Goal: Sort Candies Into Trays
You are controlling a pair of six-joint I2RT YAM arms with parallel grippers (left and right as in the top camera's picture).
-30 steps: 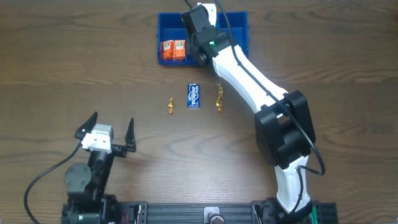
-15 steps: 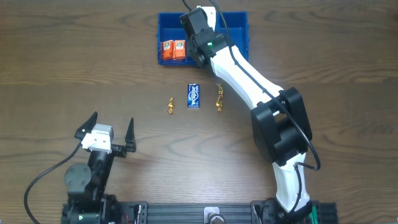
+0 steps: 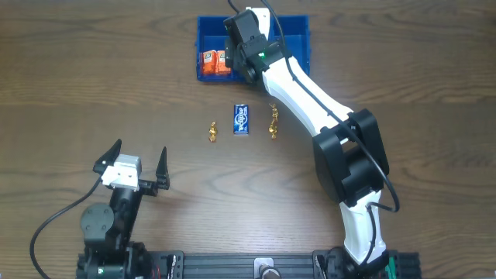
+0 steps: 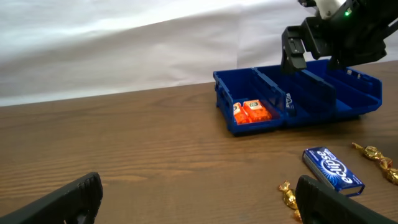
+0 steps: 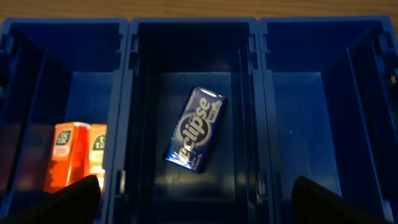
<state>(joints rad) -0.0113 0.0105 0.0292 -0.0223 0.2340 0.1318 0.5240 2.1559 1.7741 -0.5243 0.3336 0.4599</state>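
Right end effector hangs over the middle compartment of the blue tray, fingers spread wide, nothing between them. Directly beneath it a dark blue mint tin lies flat on the compartment floor, tilted at a slant to the walls.

Tray sits at the far edge of the desk, with three compartments side by side. The left compartment holds two orange candy boxes, touching each other, at the near end. In the right compartment I can see only bare floor.

On the desk, near of the tray, there are three groups in a row:
- a blue candy pack in the middle, lying flat
- a gold-wrapped candy just to its left
- more gold-wrapped candies just to its right, close to the right arm's white link

None of the three touches the tray.

Left end effector is at the near-left of the desk, well apart from the candies — fingers wide, empty.
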